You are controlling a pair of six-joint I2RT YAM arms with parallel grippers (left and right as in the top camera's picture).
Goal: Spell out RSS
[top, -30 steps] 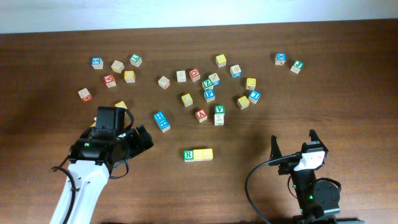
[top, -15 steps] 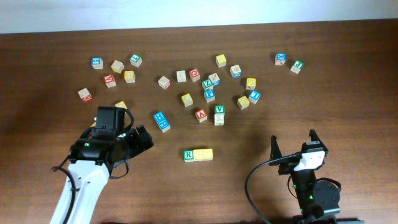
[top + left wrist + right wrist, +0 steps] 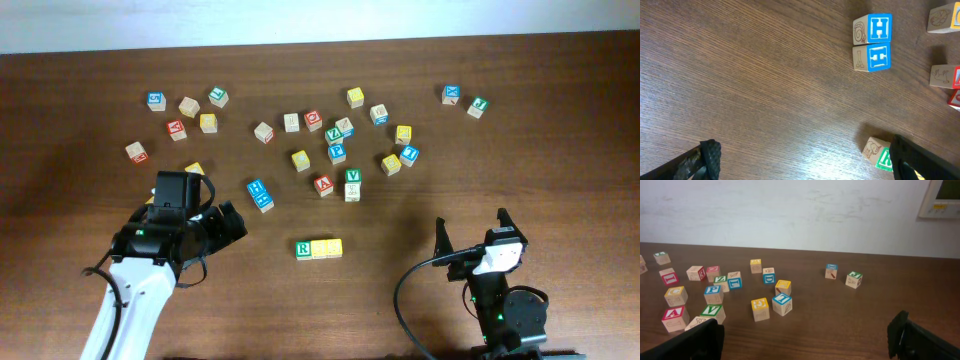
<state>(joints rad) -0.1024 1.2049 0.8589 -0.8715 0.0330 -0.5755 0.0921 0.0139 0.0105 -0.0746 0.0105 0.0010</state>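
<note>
Both spread, empty: left tool (image 3: pixel 232 223), right tool (image 3: pixel 470 222). Green-faced wooden R cube (image 3: pixel 303 249) ahead of left tool's tips, well left of right tool. Likely light, rigid, smooth: pinch flat opposite sides.

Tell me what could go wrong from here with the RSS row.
1. The left gripper hangs open and empty near the R block. In the left wrist view one finger overlaps that block, so a careless sweep might knock the row crooked.
2. The two yellow blocks after R are too washed out to read, so I cannot confirm that they are S. The word may be wrong.
</note>
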